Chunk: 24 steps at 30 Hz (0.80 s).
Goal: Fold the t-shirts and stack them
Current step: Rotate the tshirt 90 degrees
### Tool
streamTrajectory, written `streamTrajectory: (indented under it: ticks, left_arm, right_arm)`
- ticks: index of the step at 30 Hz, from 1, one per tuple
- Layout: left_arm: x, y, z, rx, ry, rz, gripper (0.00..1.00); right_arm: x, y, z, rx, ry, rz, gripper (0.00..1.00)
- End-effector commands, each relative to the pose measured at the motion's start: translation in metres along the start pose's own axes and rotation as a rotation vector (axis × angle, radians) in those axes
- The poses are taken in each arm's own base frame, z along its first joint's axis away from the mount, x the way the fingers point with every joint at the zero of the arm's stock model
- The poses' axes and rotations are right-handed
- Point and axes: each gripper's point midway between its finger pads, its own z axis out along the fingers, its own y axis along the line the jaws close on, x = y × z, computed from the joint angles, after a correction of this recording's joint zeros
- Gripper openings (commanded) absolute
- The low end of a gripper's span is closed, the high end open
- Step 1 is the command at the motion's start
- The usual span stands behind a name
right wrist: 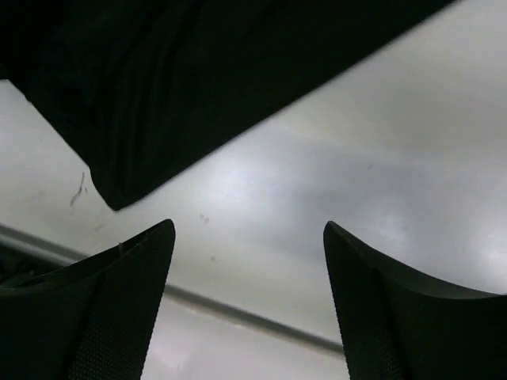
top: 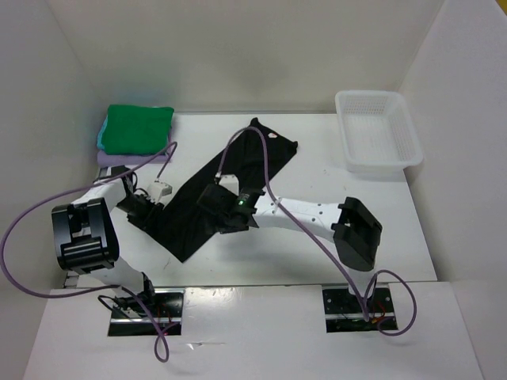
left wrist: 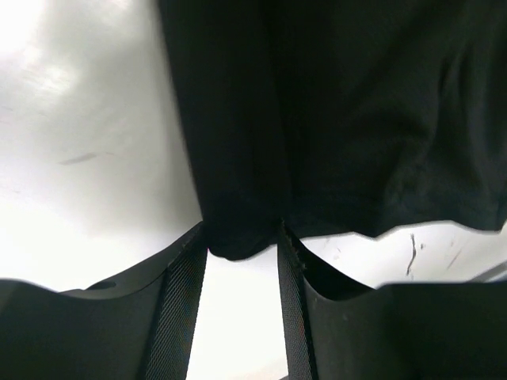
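Left gripper [left wrist: 242,237] pinches the black t-shirt [top: 186,210] at its edge, cloth bunched between half-parted fingers. Right gripper [right wrist: 247,237] hangs wide apart over bare table [right wrist: 356,142], holding nothing, with the shirt's corner at upper left. From above, the shirt lies diagonally mid-frame. The green t-shirt [top: 139,131] tops a folded stack at upper left.
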Motion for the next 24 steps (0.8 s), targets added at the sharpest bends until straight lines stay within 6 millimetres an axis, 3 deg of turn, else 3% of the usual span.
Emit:
streamTrajectory:
  ticks: [1, 3, 7, 11, 24]
  left_arm:
    - [0.006, -0.009, -0.004, 0.025, -0.008, 0.067, 0.47]
    - [0.012, -0.01, -0.002, 0.024, -0.009, 0.053, 0.49]
    - [0.015, -0.003, -0.001, -0.021, -0.035, -0.002, 0.52]
    - [0.006, 0.004, -0.004, -0.056, -0.083, -0.07, 0.52]
    - [-0.008, 0.013, -0.017, -0.1, -0.137, -0.067, 0.56]
  right_arm:
    - [0.031, 0.026, 0.013, -0.126, 0.126, 0.226, 0.77]
    - [0.053, 0.04, 0.017, -0.143, 0.16, 0.243, 0.71]
    - [0.07, 0.074, 0.027, -0.152, 0.157, 0.3, 0.7]
    - [0.086, 0.084, 0.051, -0.1, 0.193, 0.299, 0.7]
    - [0.082, 0.1, 0.093, -0.078, 0.221, 0.375, 0.7]
